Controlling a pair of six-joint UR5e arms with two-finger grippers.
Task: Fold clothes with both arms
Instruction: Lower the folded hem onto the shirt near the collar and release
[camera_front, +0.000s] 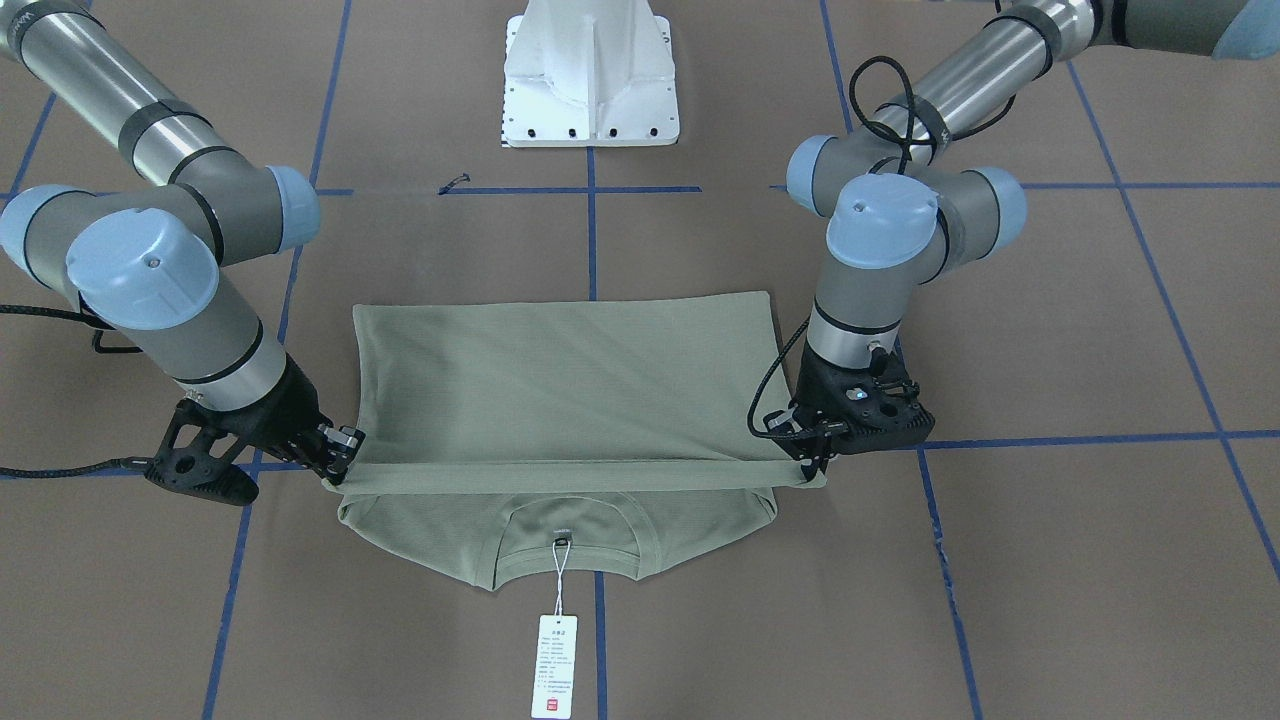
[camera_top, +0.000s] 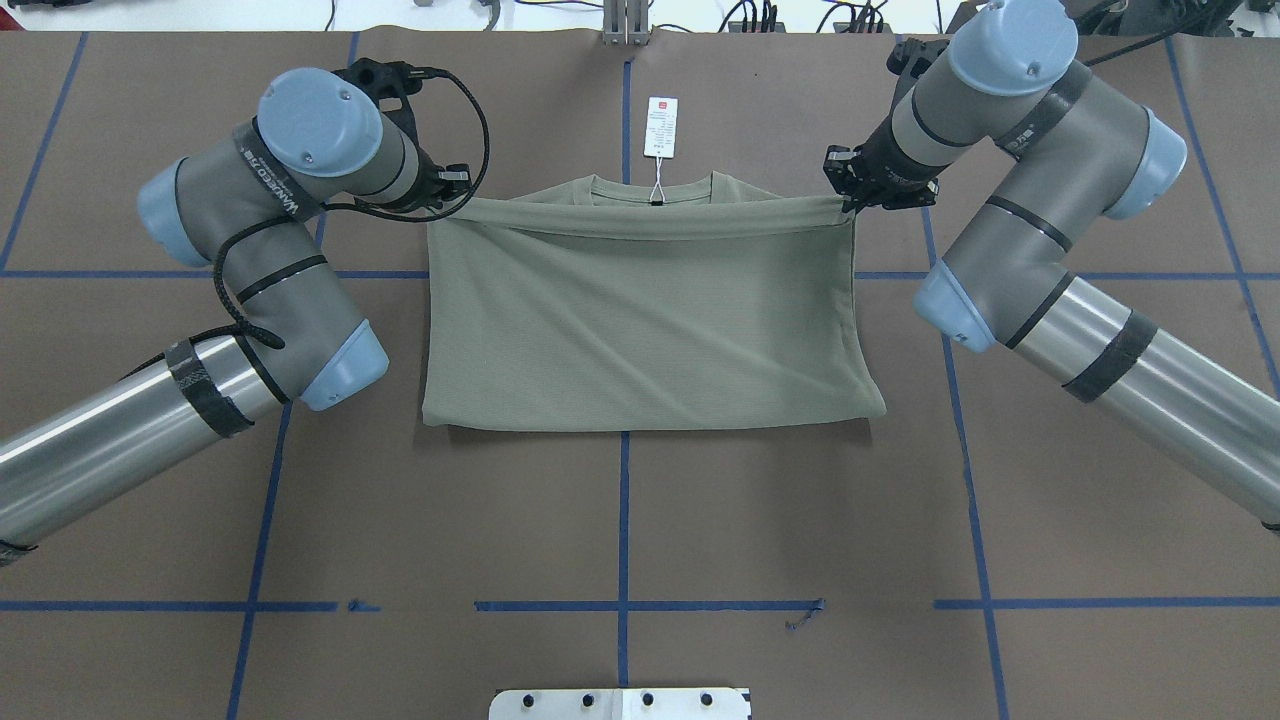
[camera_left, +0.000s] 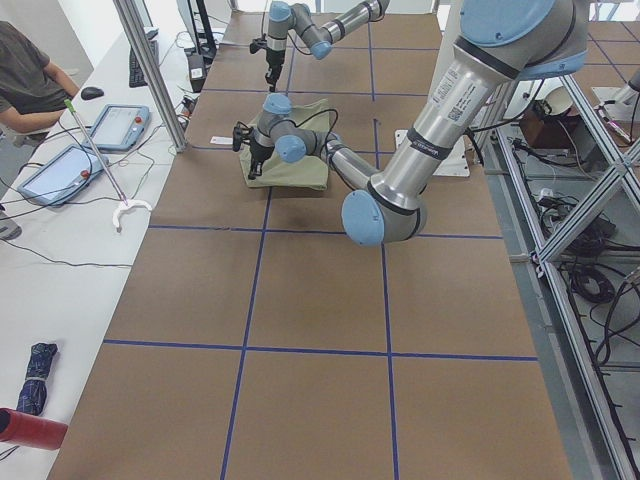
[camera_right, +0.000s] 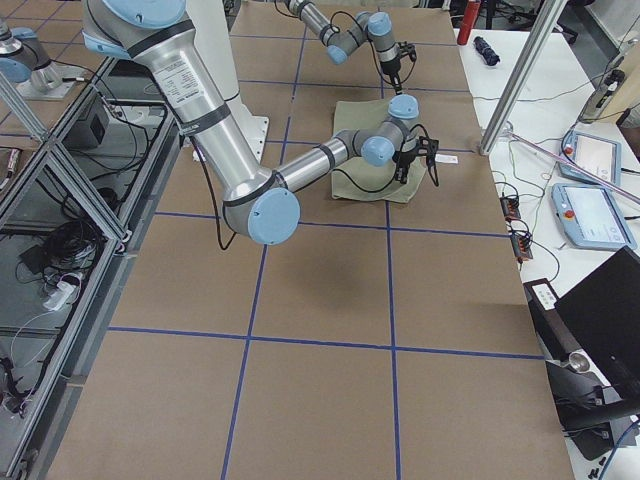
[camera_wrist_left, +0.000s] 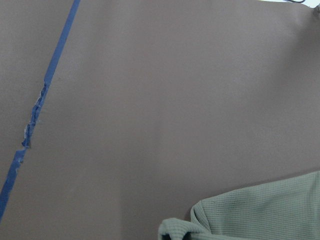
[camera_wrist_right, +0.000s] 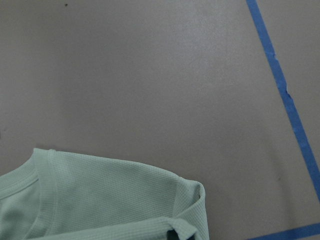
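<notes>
Sage-green knit is what you have between the arms: the shirt (camera_top: 640, 320) lies doubled over itself midway along the surface (camera_top: 640, 520), nearer the far edge than the robot's base (camera_front: 590, 80). Its folded side faces the base and its collar (camera_front: 565, 530) faces the far edge. The left hand (camera_front: 812, 462) is closed on one corner of the hem (camera_front: 570, 472) and the right hand (camera_front: 338, 458) is closed on the other, so each grips cloth and nothing else. What your next move turns on is how that hem lies. It runs as one taut, straight line from hand to hand, parallel to the far edge of the surface. It stops short of the collar, which shows beyond it as a strip of shoulder and neckline. The hang tag (camera_front: 555, 665) trails from the neck further toward the far edge, apart from both hands. Neither hand is nearer the work; they sit level with each other at opposite ends of the same line, each at the shirt's side. In the front-facing view the hem seems to ride slightly above the layer beneath, though you can't be sure of the gap. By my reading the fold is nearly closed. You'd want both hands to travel together, straight toward the far edge or straight down, so the hem lands square to the shoulders; if one leads, the line will skew.
</notes>
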